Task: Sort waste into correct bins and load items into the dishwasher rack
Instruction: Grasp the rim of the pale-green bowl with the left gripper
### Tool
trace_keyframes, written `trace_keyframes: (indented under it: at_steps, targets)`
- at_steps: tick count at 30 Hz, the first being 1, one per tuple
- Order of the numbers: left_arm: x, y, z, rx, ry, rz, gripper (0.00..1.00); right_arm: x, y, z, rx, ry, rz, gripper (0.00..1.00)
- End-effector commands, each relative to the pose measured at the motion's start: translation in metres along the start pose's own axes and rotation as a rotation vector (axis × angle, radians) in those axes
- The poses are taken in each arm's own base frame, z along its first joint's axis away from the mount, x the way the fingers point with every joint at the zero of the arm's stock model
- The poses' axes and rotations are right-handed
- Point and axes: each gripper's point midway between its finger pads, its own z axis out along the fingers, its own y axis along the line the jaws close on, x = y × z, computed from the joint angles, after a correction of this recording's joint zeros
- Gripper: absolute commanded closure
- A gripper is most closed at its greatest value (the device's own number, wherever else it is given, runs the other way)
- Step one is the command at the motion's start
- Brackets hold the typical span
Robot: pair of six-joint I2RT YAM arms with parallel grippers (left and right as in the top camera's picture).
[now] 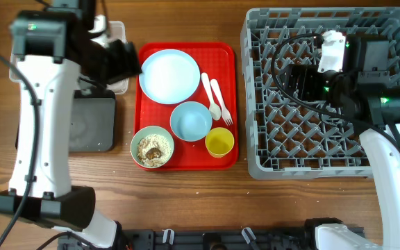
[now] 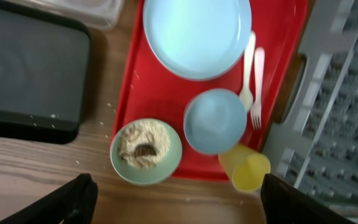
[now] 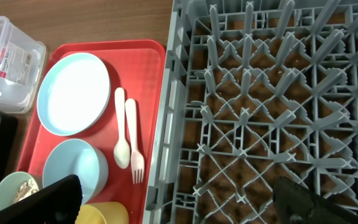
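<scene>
Left wrist: left pincer (image 2: 178, 202) wide open, empty, beside red tray (image 2: 160, 93); on it green bowl (image 2: 169, 163) of scraps (image 2: 140, 144), blue bowl (image 2: 215, 120), cup (image 2: 246, 168), plate (image 2: 194, 34), spoon (image 2: 248, 62), fork (image 2: 258, 81); black tray (image 2: 30, 68) alongside on surface (image 2: 42, 168). Over rack (image 3: 260, 124), right pincer (image 3: 179, 202) wide open, empty; tub (image 3: 17, 68) far left.

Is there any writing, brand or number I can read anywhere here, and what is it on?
No text here can be read.
Red-and-white wrapper in the clear tub: some print, too blurred to read.
Plate, red tray, rack: no writing visible.
</scene>
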Motion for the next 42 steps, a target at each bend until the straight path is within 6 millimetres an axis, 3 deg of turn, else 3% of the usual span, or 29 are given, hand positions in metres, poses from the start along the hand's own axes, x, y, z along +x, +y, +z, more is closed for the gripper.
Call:
trace_keyframes:
  at_steps: [1,8,13,18,21,24,29,34,42]
  targets:
    - [0.032,-0.030,0.022,-0.001,0.094,0.100,0.18,-0.009,0.001,-0.002,-0.008,-0.019,-0.010,0.00]
    - [0.086,-0.041,0.094,-0.125,0.232,0.197,0.21,-0.008,0.001,-0.002,-0.008,-0.018,-0.011,0.00]
    - [0.120,-0.029,0.147,-0.169,0.305,0.226,0.29,-0.008,0.001,-0.002,-0.008,-0.015,-0.010,0.00]
    - [0.145,-0.015,0.183,-0.190,0.346,0.250,0.34,-0.007,0.001,-0.002,-0.008,-0.014,-0.010,0.00]
    - [0.156,-0.012,0.196,-0.193,0.352,0.270,0.38,-0.007,0.001,-0.002,-0.008,-0.014,-0.010,0.00]
    - [0.163,-0.011,0.206,-0.189,0.350,0.291,0.52,-0.007,0.001,-0.002,-0.008,-0.014,-0.009,0.00]
    - [0.168,-0.006,0.218,-0.189,0.340,0.299,0.64,-0.007,0.001,-0.002,-0.008,-0.014,-0.009,0.00]
    - [0.164,-0.009,0.226,-0.168,0.311,0.301,0.66,-0.008,0.001,-0.002,-0.008,-0.018,-0.011,0.00]
    - [0.152,-0.007,0.229,-0.196,0.250,0.313,0.81,-0.008,0.001,-0.002,-0.008,-0.017,-0.010,0.00]
